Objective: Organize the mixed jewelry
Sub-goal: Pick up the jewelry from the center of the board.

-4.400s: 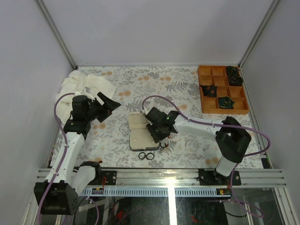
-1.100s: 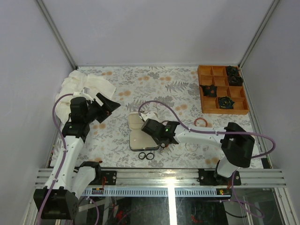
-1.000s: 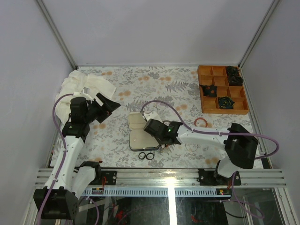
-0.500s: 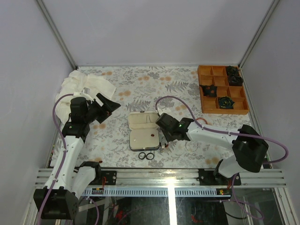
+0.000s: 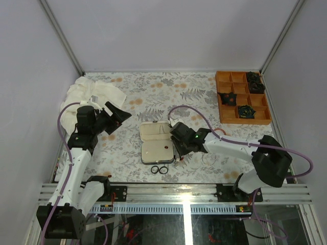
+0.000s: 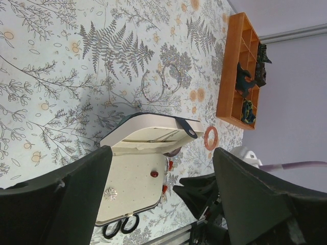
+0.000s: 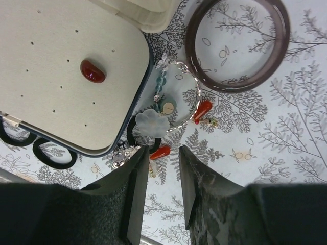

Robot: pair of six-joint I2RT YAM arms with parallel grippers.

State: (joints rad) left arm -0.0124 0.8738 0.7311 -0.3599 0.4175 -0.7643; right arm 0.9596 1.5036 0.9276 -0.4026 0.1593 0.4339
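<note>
Several loose pieces (image 7: 164,108) lie tangled on the desk (image 7: 286,138) just beside the case (image 7: 51,92). Your right end effector (image 7: 162,150), slightly spread, straddles a red earring (image 7: 160,152); closing could snag the hoop (image 7: 198,99). Your left end effector (image 6: 161,153) is spread, empty.

Your right gripper (image 7: 162,153) hung at the bottom centre, jaws slightly apart over a red drop earring (image 7: 160,151). Just above lay a white flower piece (image 7: 152,121) and a silver hoop (image 7: 197,99). A dark bangle (image 7: 232,86) sat upper right, a red bead (image 7: 93,71) on the cream lining (image 7: 46,76) upper left, and black rings (image 7: 53,164) lower left.
</note>
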